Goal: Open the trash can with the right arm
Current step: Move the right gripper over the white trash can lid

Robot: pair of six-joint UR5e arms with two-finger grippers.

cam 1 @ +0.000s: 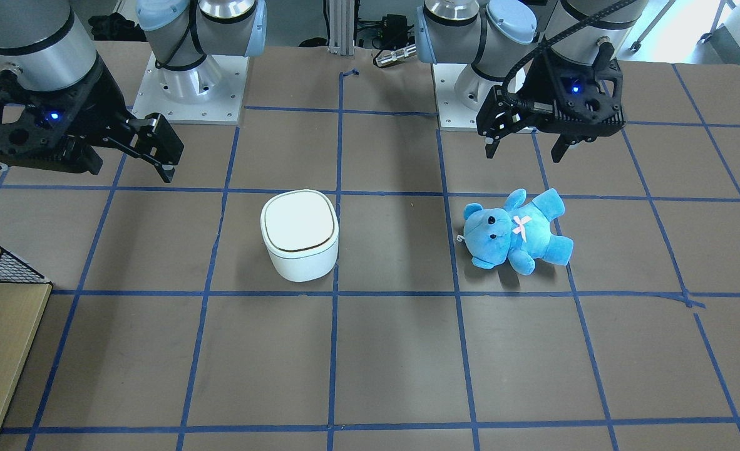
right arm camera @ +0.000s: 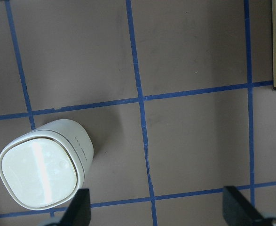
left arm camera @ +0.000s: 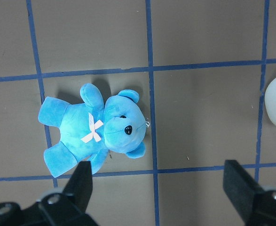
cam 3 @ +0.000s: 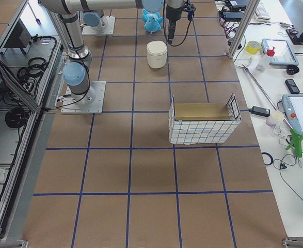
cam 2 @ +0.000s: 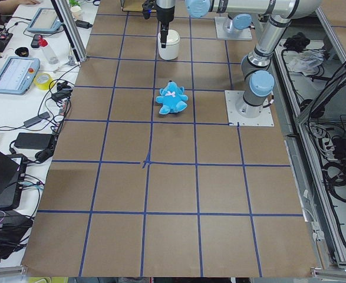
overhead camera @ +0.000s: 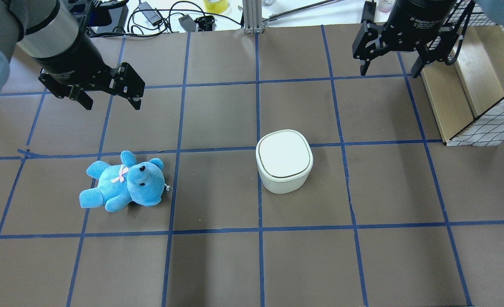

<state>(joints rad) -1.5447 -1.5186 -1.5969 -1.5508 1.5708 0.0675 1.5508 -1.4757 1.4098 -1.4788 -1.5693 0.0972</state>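
Note:
The white trash can (overhead camera: 284, 161) stands near the table's middle with its flat lid shut; it also shows in the front view (cam 1: 299, 235) and low on the left of the right wrist view (right arm camera: 41, 170). My right gripper (overhead camera: 389, 72) hangs open and empty, well off the can, beyond it and to its right in the overhead view. It also shows in the front view (cam 1: 151, 156) and the right wrist view (right arm camera: 159, 209). My left gripper (overhead camera: 112, 102) is open and empty, above and beyond the blue teddy bear (overhead camera: 124, 182).
A wooden box with wire-mesh sides (overhead camera: 469, 98) sits at the table's right edge, close beside my right gripper. The teddy bear (left arm camera: 98, 129) lies flat on its back left of the can. Blue tape lines grid the brown table (overhead camera: 218, 264).

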